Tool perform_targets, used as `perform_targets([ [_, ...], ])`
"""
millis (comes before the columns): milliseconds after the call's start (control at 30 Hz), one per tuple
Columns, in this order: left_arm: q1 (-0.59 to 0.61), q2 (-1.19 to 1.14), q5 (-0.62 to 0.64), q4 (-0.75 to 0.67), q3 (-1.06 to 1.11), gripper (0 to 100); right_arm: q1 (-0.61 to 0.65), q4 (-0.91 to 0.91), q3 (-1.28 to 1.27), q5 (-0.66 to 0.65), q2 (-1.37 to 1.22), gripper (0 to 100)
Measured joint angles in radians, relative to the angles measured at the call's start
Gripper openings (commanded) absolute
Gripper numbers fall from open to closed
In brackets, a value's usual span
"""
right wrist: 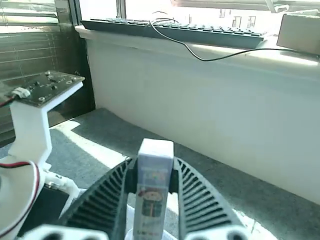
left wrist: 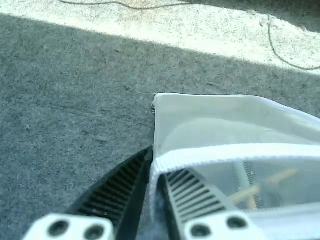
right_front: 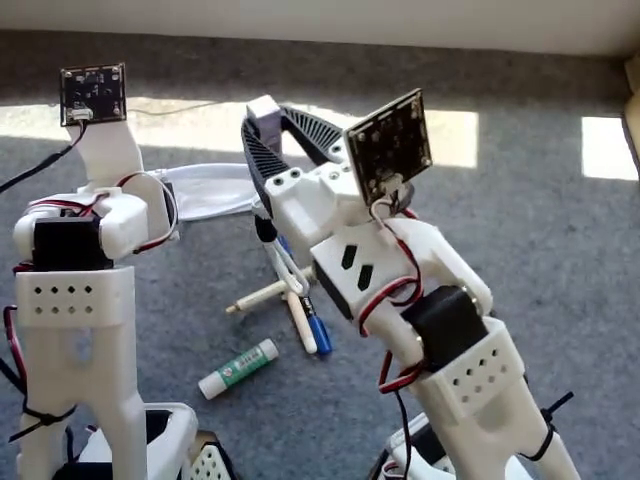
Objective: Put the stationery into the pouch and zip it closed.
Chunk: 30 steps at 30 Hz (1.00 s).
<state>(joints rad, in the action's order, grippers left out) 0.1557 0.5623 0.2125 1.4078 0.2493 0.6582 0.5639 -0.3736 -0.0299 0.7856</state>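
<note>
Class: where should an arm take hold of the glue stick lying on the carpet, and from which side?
Probably across the middle of the glue stick, from straight above: it lies flat, clear of the pens, leaving room on either side of its barrel.

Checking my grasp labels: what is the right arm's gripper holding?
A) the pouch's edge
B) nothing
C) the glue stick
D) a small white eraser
D: the right gripper is shut on an upright eraser, while the glue stick lies on the carpet and the left gripper pinches the pouch.
</note>
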Motion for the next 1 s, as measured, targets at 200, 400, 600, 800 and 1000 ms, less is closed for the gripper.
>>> perform_targets([
  [200,-0.003,0.000,0.000,0.000,0.000,1,0.064,-0.189,-0.178,0.000,-0.002,0.5],
  [400,-0.003,0.000,0.000,0.000,0.000,1,0.074,-0.334,-0.298,0.000,-0.002,0.5],
  [600,-0.003,0.000,0.000,0.000,0.000,1,0.077,-0.453,-0.381,0.000,-0.002,0.5],
  [800,-0.005,0.000,0.000,0.000,0.000,1,0.086,-0.588,-0.491,0.000,-0.002,0.5],
  [1000,-0.008,0.000,0.000,0.000,0.000,1,0.112,-0.724,-0.588,-0.034,-0.002,0.5],
])
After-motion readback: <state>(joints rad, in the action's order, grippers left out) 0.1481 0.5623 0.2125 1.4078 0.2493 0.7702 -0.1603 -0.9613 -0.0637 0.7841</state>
